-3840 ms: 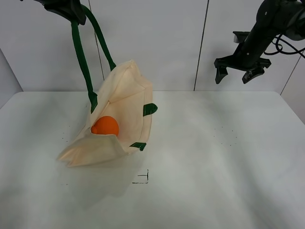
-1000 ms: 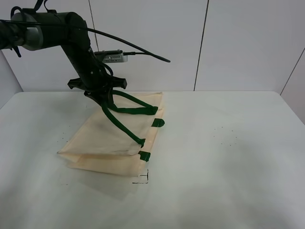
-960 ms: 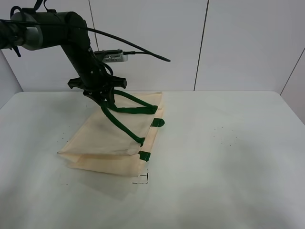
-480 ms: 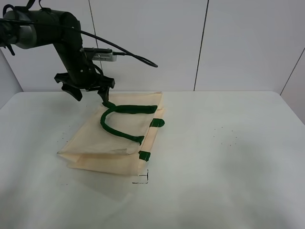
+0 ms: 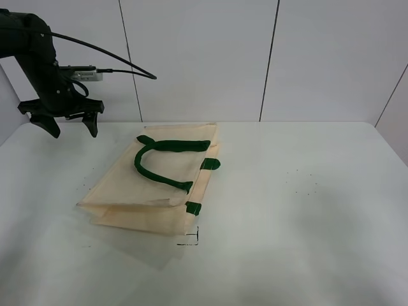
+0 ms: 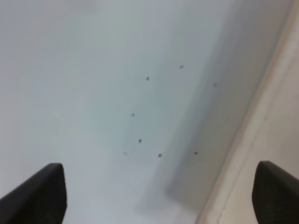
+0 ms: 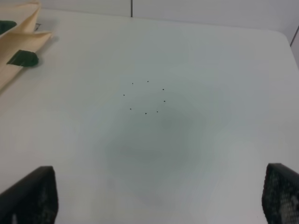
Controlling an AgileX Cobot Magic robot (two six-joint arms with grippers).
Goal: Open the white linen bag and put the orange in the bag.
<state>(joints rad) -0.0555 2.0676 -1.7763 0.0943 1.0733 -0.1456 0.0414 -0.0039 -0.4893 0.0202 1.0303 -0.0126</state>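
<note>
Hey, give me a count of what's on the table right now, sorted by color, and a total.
Cream: 1, the white linen bag, lying flat.
Dark green: 2, the strap handles on the bag.
Orange: 0 in view; no orange shows.
Total: 1 object on the table, the bag with its handles.

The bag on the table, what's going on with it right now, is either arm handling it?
Nothing holds the white linen bag. It lies flat on the table with one green handle looped on top. The left gripper hangs open and empty over the table's far left corner, apart from the bag. The right gripper is also open and empty over bare table. The orange isn't visible in any view.
</note>
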